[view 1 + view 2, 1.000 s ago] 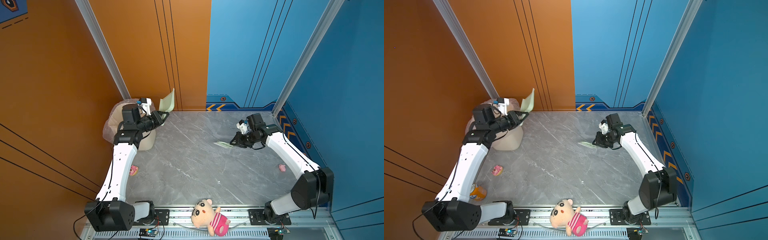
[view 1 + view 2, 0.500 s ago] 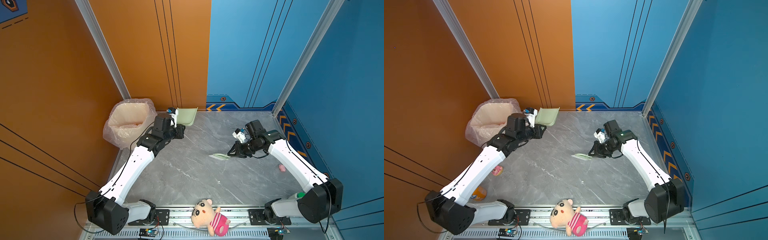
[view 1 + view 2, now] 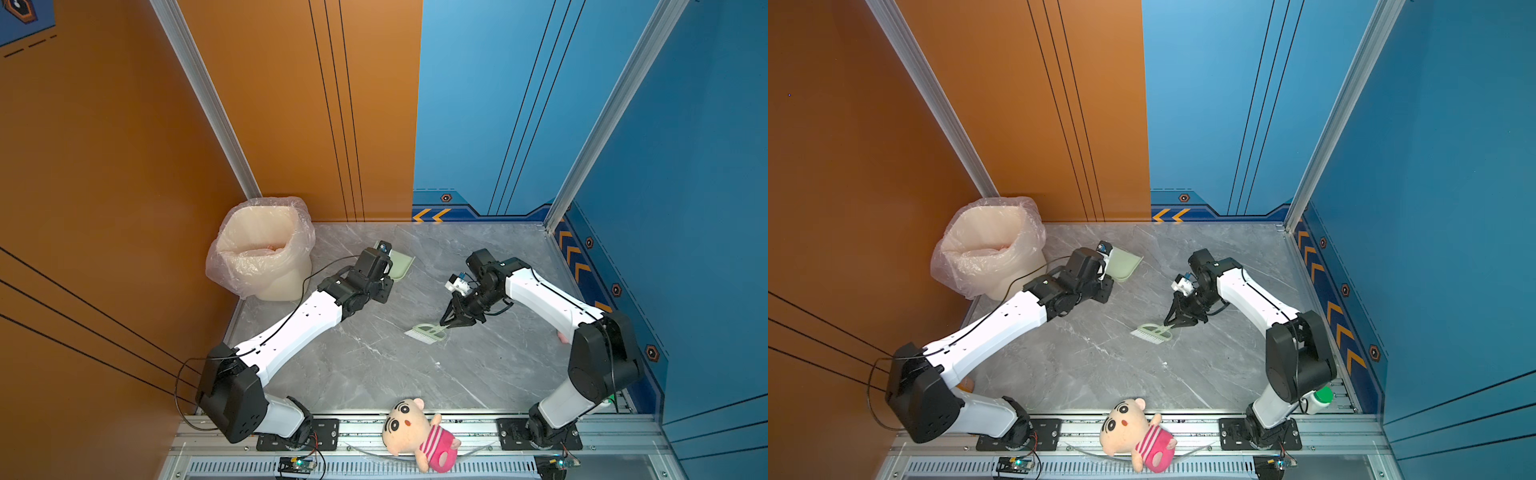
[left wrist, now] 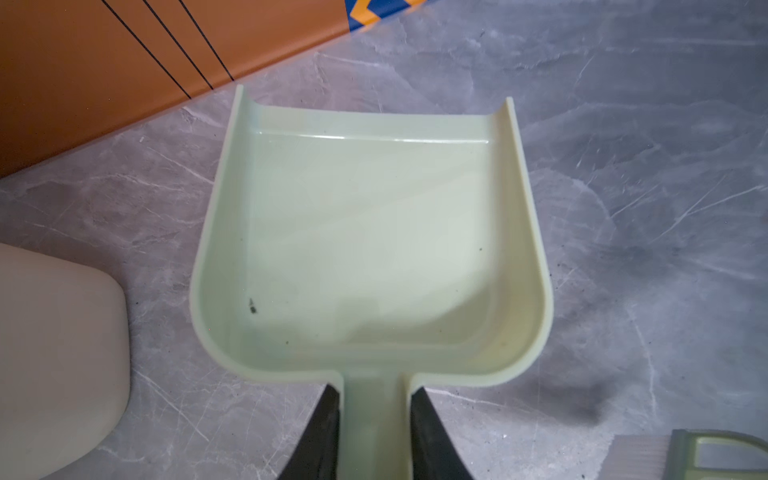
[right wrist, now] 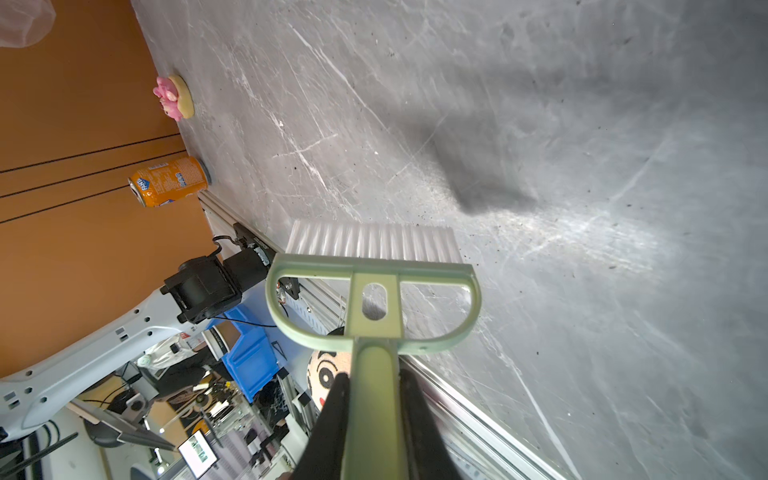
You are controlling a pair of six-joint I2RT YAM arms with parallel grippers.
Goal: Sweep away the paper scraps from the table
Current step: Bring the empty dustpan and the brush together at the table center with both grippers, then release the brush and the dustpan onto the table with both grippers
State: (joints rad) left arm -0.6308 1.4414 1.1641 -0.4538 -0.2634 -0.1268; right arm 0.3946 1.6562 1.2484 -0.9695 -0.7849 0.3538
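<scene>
No paper scraps show on the grey marble table in any view. My left gripper is shut on the handle of the pale green dustpan. The pan is empty and lies low over the table, just right of the bin. My right gripper is shut on the handle of the green brush. The brush's white bristles are at the table near its middle.
A cream bin with a plastic liner stands at the back left. A plush doll lies on the front rail. An orange can and a pink toy sit along the left wall. A small pink object peeks out behind my right arm.
My left arm swung the dustpan from above the bin down to the table beside it. My right arm carried the brush forward towards the table's middle.
</scene>
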